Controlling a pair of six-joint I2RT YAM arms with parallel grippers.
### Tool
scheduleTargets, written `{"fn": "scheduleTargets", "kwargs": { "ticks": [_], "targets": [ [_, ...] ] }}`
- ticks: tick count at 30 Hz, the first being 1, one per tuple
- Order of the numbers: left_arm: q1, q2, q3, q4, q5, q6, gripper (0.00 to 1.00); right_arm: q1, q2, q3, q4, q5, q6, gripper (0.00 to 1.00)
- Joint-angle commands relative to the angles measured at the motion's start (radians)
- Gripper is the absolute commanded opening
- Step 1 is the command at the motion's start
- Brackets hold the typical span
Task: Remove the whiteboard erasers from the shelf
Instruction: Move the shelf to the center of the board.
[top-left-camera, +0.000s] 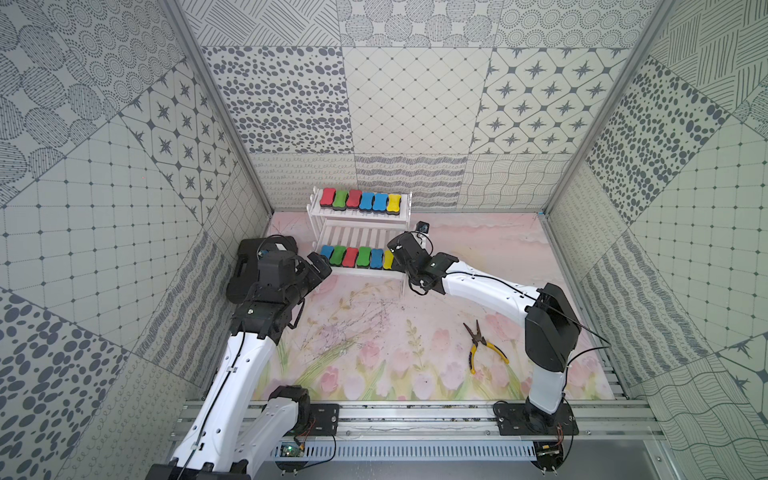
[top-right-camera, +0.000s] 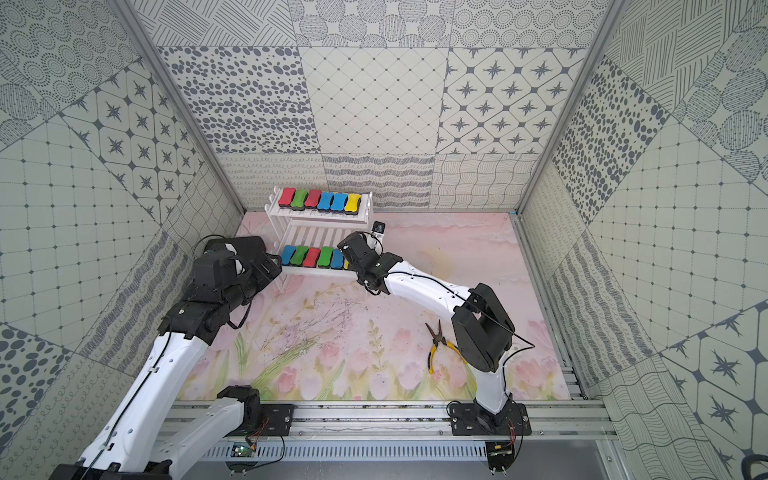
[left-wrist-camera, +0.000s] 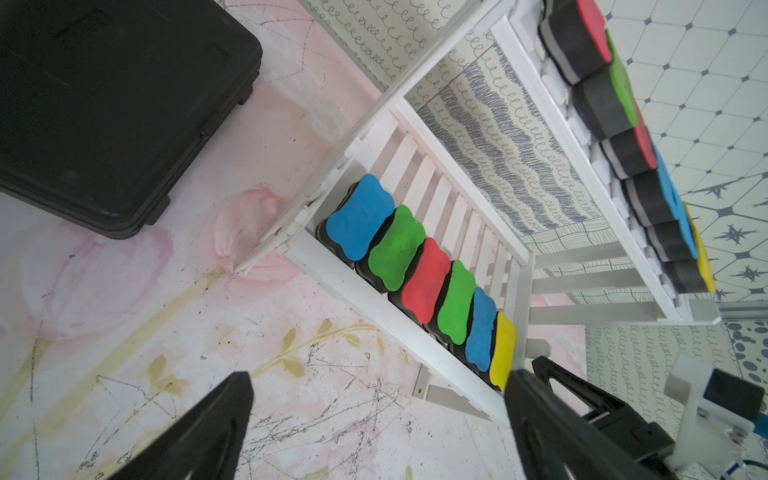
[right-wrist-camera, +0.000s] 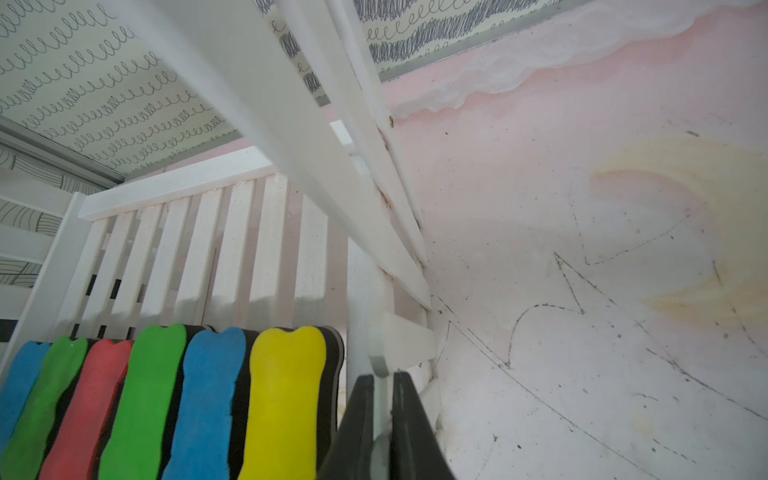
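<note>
12 whiteboard erasers (top-left-camera: 365, 200) are sitting on the shelf (top-left-camera: 360, 237): 6 in a row on the upper tier and 6 on the lower tier. The right gripper (right-wrist-camera: 381, 380) is pinching a thin white side-rail post (right-wrist-camera: 379, 363) at the lower tier's end, just beside the yellow eraser (right-wrist-camera: 286, 395). The left gripper (left-wrist-camera: 378, 378) is hovering with jaws spread wide near the opposite end, by the blue eraser (left-wrist-camera: 359, 216).

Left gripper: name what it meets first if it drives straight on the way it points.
The open left gripper would probably meet the shelf at its lower front rail, just before that tier's red eraser.
</note>
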Motion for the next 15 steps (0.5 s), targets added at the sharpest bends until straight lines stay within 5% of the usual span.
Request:
{"fn": "scheduleTargets", "kwargs": {
  "ticks": [1,15],
  "targets": [
    [-0.004,0.016,0.010,0.014,0.037,0.021,1.00,-0.014,-0.076,-0.034,0.037,0.003,-0.013,0.00],
    [-0.113,0.022,0.036,0.001,-0.019,0.018,0.99,-0.082,-0.203,-0.159,0.055,-0.021,-0.053,0.00]
  ]
}}
